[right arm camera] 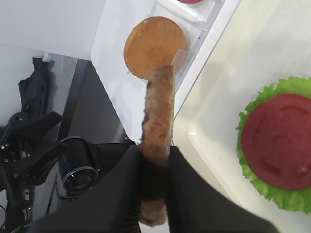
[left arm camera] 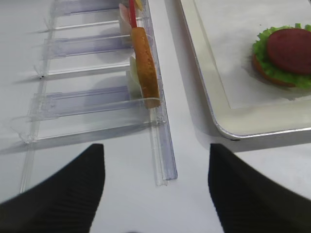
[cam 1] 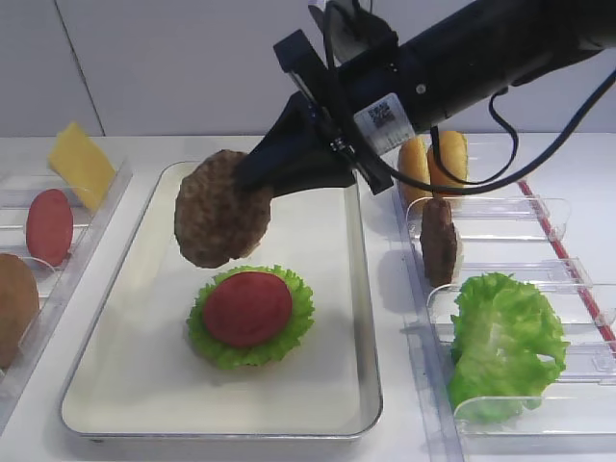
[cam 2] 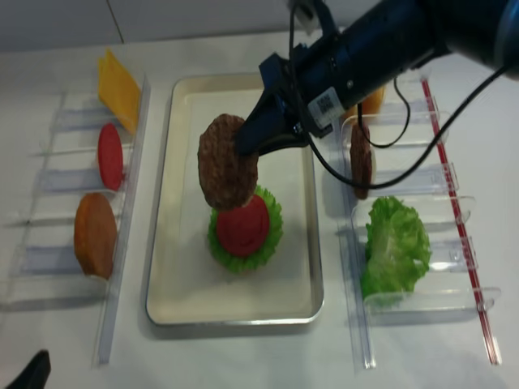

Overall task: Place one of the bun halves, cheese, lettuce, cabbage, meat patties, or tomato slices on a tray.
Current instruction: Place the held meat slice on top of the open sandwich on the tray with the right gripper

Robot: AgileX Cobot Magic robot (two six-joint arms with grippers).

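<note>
My right gripper (cam 1: 262,180) is shut on a dark brown meat patty (cam 1: 221,209), held on edge above the cream tray (cam 1: 135,356), just up and left of the stack there. The black fingers (right arm camera: 189,194) clamp the patty (right arm camera: 158,111) near its upper end. On the tray a tomato slice (cam 1: 247,308) lies on frilly lettuce (cam 1: 294,332) over a bun half (left arm camera: 262,75). My left gripper (left arm camera: 155,189) hangs open over bare table beside the tray's near left corner, with nothing between its fingers. No cabbage is in view.
The clear left rack (cam 1: 106,207) holds cheese (cam 1: 82,164), a tomato slice (cam 1: 48,226) and a bun half (cam 1: 14,308). The right rack (cam 1: 539,217) holds bun halves (cam 1: 433,164), another patty (cam 1: 440,241) and a lettuce leaf (cam 1: 500,342).
</note>
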